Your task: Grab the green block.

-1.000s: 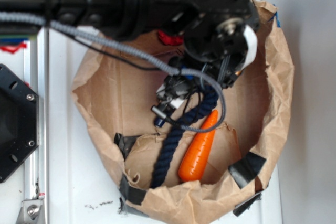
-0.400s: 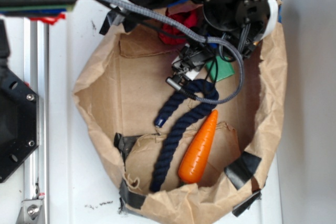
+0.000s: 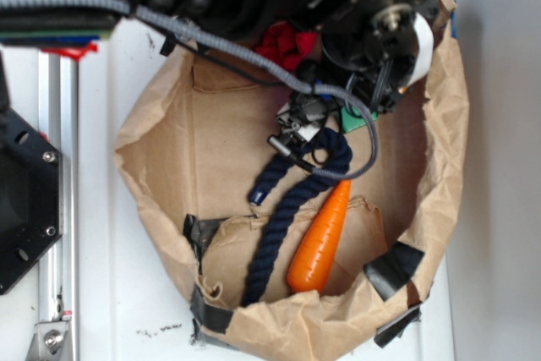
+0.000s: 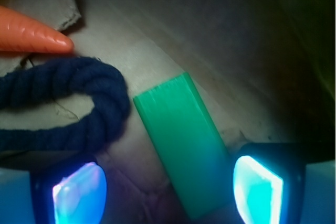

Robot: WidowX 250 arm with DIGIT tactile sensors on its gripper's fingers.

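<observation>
Two fingers (image 4: 79, 195) stand wide apart, holding nothing; the block (image 4: 184, 142) lies flat between them on the bag floor (image 3: 220, 150), just beside the rope (image 4: 68, 103); probably light, stiff and smooth, best pinched across its long edges; since earlier the gripper (image 4: 168, 192) has dropped nearer it.

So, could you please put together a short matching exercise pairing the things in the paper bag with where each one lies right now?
Things:
1. green block
2. orange carrot
3. navy rope
4. red cloth

Places:
A. at the bag's far edge, partly under the arm
B. between the open jaws in the wrist view
C. lying beside the rope, tip pointing at the gripper
D. looped just left of the block in the wrist view

Pairs: 1-B, 2-C, 3-D, 4-A
</observation>
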